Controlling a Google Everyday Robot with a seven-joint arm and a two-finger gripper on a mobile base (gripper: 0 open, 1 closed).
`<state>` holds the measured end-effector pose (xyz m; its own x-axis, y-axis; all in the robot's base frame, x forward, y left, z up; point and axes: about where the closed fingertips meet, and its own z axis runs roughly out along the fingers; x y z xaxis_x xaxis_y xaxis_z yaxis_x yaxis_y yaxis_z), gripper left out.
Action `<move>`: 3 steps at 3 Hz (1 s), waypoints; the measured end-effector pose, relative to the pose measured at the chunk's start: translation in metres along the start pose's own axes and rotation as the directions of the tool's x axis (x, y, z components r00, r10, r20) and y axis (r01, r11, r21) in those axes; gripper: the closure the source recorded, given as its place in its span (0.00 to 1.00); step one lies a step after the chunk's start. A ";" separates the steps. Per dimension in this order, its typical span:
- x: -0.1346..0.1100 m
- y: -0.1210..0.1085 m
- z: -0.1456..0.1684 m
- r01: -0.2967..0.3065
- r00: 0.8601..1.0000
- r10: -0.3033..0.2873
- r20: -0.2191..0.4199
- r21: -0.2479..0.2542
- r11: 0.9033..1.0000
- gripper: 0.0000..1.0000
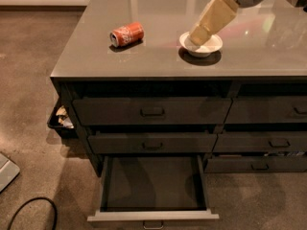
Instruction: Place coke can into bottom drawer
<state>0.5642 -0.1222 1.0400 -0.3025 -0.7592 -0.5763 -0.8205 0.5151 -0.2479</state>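
Lying sideways, cylindrical coke can (127,34); cream gripper (195,37) over round bowl (216,45).

Workroom: drawer cabinet (120,110); jaws over bowl (214,45)

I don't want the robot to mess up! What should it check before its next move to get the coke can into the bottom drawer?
1. Bottom drawer pulled open: ok.
2. Coke can out in the open: ok. It lies on its side on the countertop, apart from the white bowl.
3. Gripper at the can: not ok. It hangs by the bowl, to the right of the can.
4. Can held: not ok. Nothing touches it.
5. Gripper clear of the bowl: cannot tell. They overlap in this view.
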 end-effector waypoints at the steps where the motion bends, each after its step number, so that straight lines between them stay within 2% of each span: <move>1: 0.000 -0.003 0.002 -0.032 0.999 0.032 0.039 0.001 0.999 0.00; 2: -0.018 -0.004 0.030 -0.090 0.993 0.090 0.076 0.001 0.996 0.00; 3: -0.047 0.000 0.052 -0.200 0.969 0.196 0.153 0.011 0.980 0.00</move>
<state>0.6038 -0.0664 1.0264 -0.3798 -0.5733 -0.7260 -0.7381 0.6609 -0.1357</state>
